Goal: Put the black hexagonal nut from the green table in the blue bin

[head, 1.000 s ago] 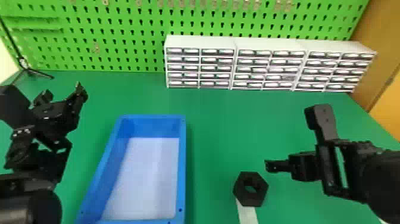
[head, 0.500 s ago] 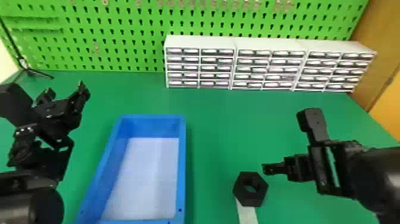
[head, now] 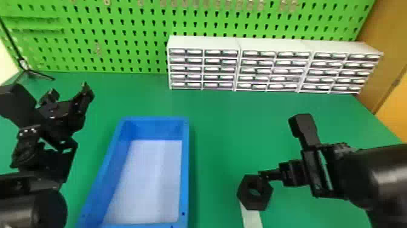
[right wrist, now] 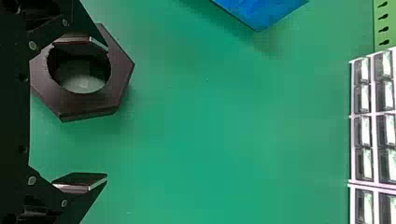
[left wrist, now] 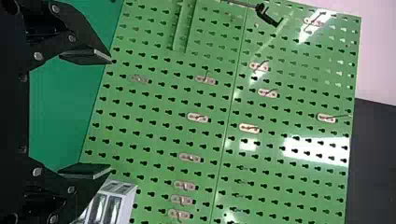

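Black hexagonal nut [head: 254, 205]: on the green table [head: 224, 121], lying flat to the right of the blue bin [head: 185, 169] and apart from it; it covers the far end of a white strip [head: 252, 217].
Right gripper [head: 266, 175]: just beside the nut's far right edge in the head view, released, with its two fingers spread; in the right wrist view one finger [right wrist: 77, 42] overlaps the nut's hole, while the other is off to the side over the table. Whether a finger touches the nut, I cannot tell.
Left gripper [head: 69, 91]: beyond the bin's left side, released, its fingers wide apart.
Bin side wall: rises between the nut and the bin's pale floor [head: 148, 182].
Drawer units [head: 203, 42]: three white blocks of small drawers, side by side at the back of the table, well beyond the nut and bin.
Pegboard [head: 121, 39]: green, upright behind the drawers, with metal hooks on small pale plates [left wrist: 197, 117].
Stand [head: 24, 64]: thin and black, at the back left corner.
Panel [head: 390, 60]: orange-brown, past the table's right edge.
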Robot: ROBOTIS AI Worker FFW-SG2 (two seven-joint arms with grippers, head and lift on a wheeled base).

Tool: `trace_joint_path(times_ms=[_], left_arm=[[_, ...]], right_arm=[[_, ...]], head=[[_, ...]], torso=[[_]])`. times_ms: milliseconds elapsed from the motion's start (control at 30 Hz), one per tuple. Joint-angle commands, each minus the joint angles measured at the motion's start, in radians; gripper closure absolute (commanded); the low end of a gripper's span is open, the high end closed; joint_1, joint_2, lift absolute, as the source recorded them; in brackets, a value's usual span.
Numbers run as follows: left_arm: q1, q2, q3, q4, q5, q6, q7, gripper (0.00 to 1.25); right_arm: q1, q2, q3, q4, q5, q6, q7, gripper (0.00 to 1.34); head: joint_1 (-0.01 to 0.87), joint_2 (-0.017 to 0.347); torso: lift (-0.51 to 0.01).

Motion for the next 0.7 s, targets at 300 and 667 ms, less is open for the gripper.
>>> trace_joint_path(times_ms=[300,667], left_arm=[[0.000,0.001,0.000,0.001,0.000,-0.001,0.000,0.43],[-0.003,0.001,0.001,0.001,0.002,-0.001,0.000,0.43]], right_arm=[[-0.002,-0.003,0.013,0.035,-0.002,0.004,0.000,0.32],[-0.002,-0.003,0.019,0.056,-0.004,0.004,0.000,0.32]], head=[[0.692,0.008],[0.692,0.008]], torso=[[-0.097],[-0.097]])
